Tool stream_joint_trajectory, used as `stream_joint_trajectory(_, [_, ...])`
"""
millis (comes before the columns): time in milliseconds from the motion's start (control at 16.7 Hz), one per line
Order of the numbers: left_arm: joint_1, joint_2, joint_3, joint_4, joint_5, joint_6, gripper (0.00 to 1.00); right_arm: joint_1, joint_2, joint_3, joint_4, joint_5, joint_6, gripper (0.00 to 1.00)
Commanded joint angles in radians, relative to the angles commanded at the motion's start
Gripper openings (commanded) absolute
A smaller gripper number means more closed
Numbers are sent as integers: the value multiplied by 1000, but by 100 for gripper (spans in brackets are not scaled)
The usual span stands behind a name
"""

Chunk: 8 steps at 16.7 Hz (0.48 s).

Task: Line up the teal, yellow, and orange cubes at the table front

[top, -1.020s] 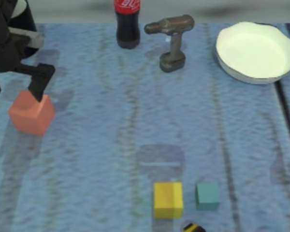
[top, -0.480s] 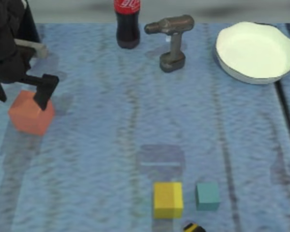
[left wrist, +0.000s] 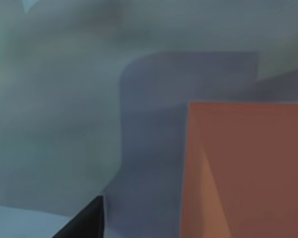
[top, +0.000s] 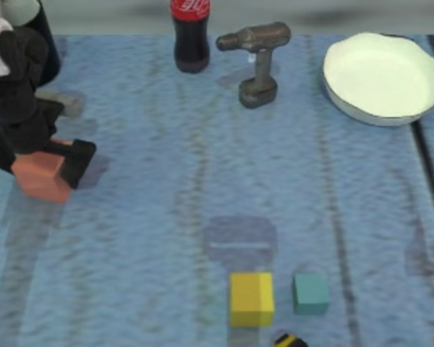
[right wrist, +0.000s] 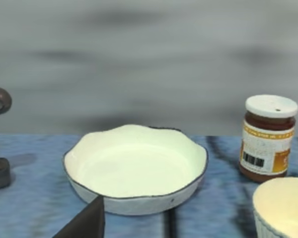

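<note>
Orange cube (top: 40, 176), the largest of the three, sits at the far left of the blue-grey surface (top: 166, 217), with the left claw (top: 47, 160) now lowered around it. A second ago the claw hovered above the cube's top; half a second ago one finger reached its upper edge; now the dark fingers (top: 77, 163) straddle it, one plainly on the side facing the middle, the other hidden behind the arm. Whether they have closed on the cube cannot be told; the left wrist view shows the cube's face (left wrist: 248, 168) filling much of the frame, with only a finger tip (left wrist: 87, 223) in view. The cube has not moved. This looks like the start of the grasp, with the carry to the front not yet begun. Yellow cube (top: 251, 298) and teal cube (top: 310, 292) already stand side by side near the front edge, a small gap between them. The right arm is parked; its wrist view faces a white dish (right wrist: 135, 168) and a jar (right wrist: 266, 137).
</note>
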Motion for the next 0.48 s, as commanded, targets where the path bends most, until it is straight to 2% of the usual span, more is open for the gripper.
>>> stream_joint_trajectory(60, [0,0,0,0,0,0,100,0,0,0,0,0,0,100])
stream_joint_trajectory(480, [0,0,0,0,0,0,47,0,0,0,0,0,0,100])
